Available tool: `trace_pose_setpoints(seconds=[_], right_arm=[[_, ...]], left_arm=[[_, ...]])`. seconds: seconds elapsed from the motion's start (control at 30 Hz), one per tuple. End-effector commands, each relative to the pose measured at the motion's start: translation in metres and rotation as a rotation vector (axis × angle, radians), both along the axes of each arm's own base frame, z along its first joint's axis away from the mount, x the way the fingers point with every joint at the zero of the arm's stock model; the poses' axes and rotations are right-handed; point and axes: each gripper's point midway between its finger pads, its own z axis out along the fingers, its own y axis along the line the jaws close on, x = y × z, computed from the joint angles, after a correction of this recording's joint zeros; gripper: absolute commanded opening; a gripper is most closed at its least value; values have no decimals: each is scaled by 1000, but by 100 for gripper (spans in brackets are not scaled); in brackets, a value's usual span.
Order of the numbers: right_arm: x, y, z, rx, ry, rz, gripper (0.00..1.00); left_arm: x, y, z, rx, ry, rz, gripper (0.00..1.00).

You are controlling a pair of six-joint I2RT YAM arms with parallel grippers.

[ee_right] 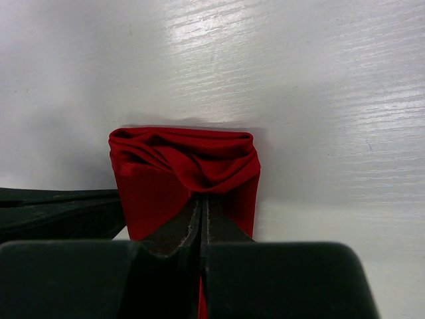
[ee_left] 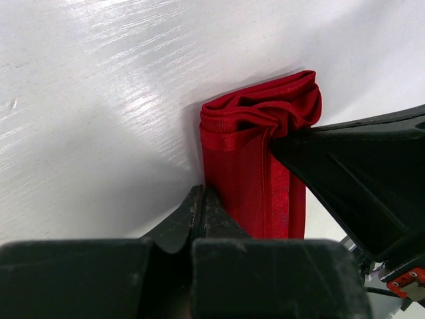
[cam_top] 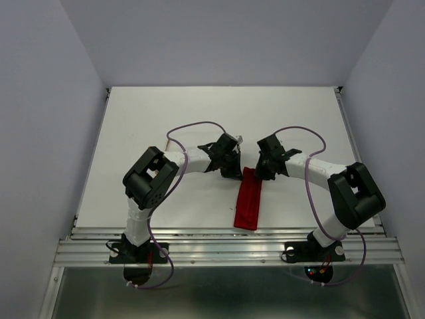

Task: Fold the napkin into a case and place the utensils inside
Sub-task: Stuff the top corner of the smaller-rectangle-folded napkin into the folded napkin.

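1. The right gripper (ee_right: 201, 207) has its jaws closed, pinching puckered cloth at the far end of the case (ee_right: 153, 179).
2. The left gripper (ee_left: 202, 199) is closed too, its tips touching that end's left edge; whether any cloth is caught cannot be told.
3. The narrow red case lies flat on the white counter (cam_top: 166, 113) between the two arms, stretching back toward their bases.

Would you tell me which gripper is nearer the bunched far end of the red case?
Right. The right gripper has its tips at the bunched end of the case; the left gripper sits at its left edge, further back.
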Motion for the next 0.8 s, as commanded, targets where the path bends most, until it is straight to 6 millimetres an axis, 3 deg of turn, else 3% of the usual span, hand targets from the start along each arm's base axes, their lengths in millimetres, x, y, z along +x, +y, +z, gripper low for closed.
trace_pose_setpoints(seconds=[0.0,0.27,0.77], right_arm=[[8,5,16,5,-39,6,1],[8,5,14,5,-38,5,1],[8,6,17,9,-42,5,1]], left_arm=[[6,-17,47,-97,-71,-26,0],[2,-16,62,-108,-92,-23,0],[0,-8,47,-28,-100,-4,0]])
